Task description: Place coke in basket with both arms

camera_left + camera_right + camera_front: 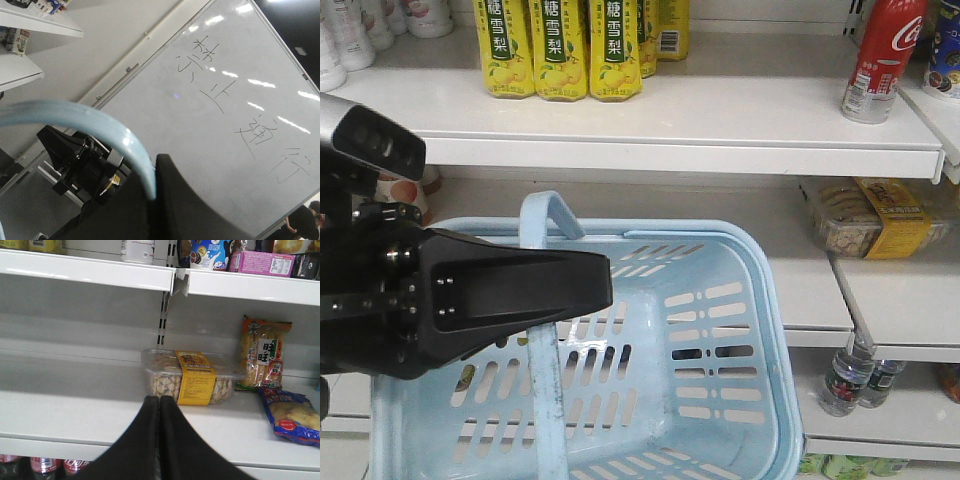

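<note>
Coke (pixel 883 55) is standing upright on the upper shelf (pixel 700 125), at about 1 o'clock in the front view, near the right end of the board and well apart from the yellow pear-drink bottles (pixel 560 45) at 11 o'clock. The basket (pixel 672 228) is hanging lower, filling the view from 4 to 7 o'clock, and I am seeing nothing inside it. My left gripper (pixel 602 285) is sitting at 9 o'clock with its fingers clamping the pale blue handle (pixel 548 212). In the left wrist view the handle is curving down and ending right at the black finger, so I am judging it as gripped. My right gripper (pixel 160 400) is pressing its two fingers together with nothing between them, and it is pointing at a clear snack tray (pixel 192 380) on a lower shelf. Only the base of the coke is showing in that view.

I am expecting the bottle to be stiff metal that is not denting under the jaws, but the glossy paint is looking slippery and, if full, it is being rather heavy for its narrow foot. I am planning to take it on the straight body under the shoulder, not at the thin neck or cap, and squarely, since such a tall bottle is tipping easily.
</note>
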You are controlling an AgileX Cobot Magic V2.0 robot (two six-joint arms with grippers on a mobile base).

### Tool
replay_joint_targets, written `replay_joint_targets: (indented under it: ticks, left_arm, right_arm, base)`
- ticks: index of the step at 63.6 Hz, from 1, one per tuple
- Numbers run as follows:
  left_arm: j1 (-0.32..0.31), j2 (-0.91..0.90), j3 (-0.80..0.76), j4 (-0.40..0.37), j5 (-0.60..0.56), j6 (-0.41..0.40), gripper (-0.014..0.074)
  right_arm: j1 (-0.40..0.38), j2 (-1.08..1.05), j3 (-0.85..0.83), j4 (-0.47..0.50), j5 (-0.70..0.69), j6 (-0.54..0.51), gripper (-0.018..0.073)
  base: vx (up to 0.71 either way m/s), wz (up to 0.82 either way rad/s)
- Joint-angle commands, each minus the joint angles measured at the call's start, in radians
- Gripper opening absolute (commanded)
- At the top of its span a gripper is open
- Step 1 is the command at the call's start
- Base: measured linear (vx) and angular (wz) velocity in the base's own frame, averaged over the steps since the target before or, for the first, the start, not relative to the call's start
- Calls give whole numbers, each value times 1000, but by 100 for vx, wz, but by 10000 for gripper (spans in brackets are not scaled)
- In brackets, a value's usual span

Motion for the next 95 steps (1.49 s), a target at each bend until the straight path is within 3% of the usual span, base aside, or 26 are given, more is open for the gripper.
replay_joint_targets:
  ticks: [1,95]
  left_arm:
    - [-2,-24,-35,-92,-106,5,-6]
    - [-2,-24,-35,-92,-106,5,-6]
  right_arm:
    - [-2,-13,7,-11,-68,-6,-5]
    - [-2,-13,7,-11,-68,-6,-5]
  base:
    - [9,-6]
    - [4,-2]
